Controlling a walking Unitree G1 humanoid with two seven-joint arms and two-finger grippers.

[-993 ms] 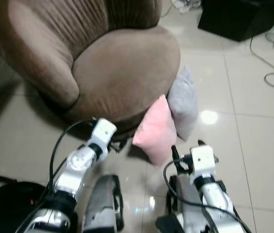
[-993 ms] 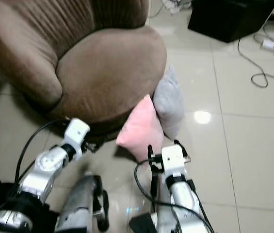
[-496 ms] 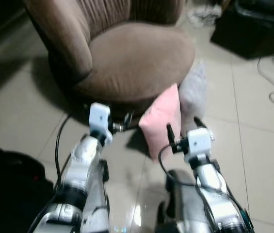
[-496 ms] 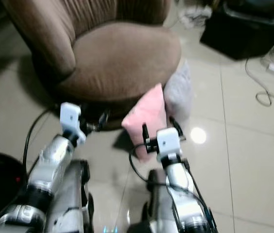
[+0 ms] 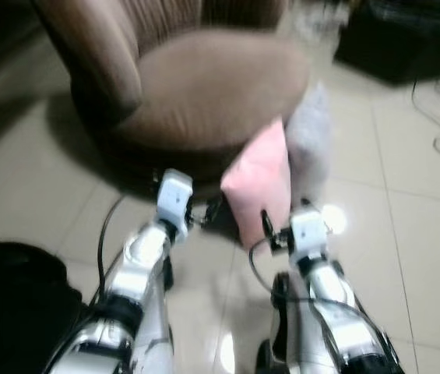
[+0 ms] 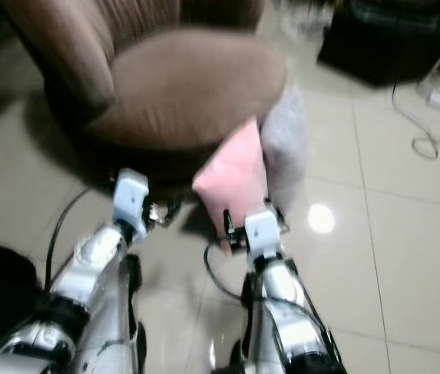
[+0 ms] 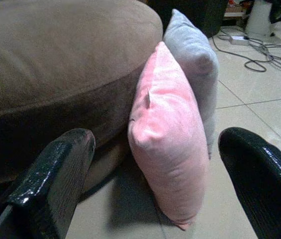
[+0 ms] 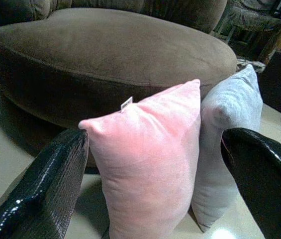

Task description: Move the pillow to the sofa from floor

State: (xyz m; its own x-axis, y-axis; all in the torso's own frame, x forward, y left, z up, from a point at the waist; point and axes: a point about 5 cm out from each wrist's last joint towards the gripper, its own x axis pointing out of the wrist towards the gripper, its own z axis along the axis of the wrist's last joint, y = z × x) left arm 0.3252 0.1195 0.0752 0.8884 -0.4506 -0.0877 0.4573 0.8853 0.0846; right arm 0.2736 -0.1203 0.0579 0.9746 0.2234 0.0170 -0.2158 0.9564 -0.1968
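The pink pillow [image 8: 147, 164] stands upright on one edge on the tiled floor [image 5: 406, 234], leaning against the base of the brown sofa [image 5: 212, 86]. It is soft and plush, with a small white tag at its top seam. It sits just ahead of the right gripper [image 8: 155, 189], between its spread black fingers [image 8: 46, 184], and a little ahead of the left gripper [image 7: 155, 184], framed by its parted fingers [image 7: 55, 179].

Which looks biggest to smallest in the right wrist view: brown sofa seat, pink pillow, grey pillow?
1. brown sofa seat, spanning most of the frame
2. pink pillow
3. grey pillow
The pink pillow stands nearer the camera and partly covers the grey one, so their true sizes may well match.
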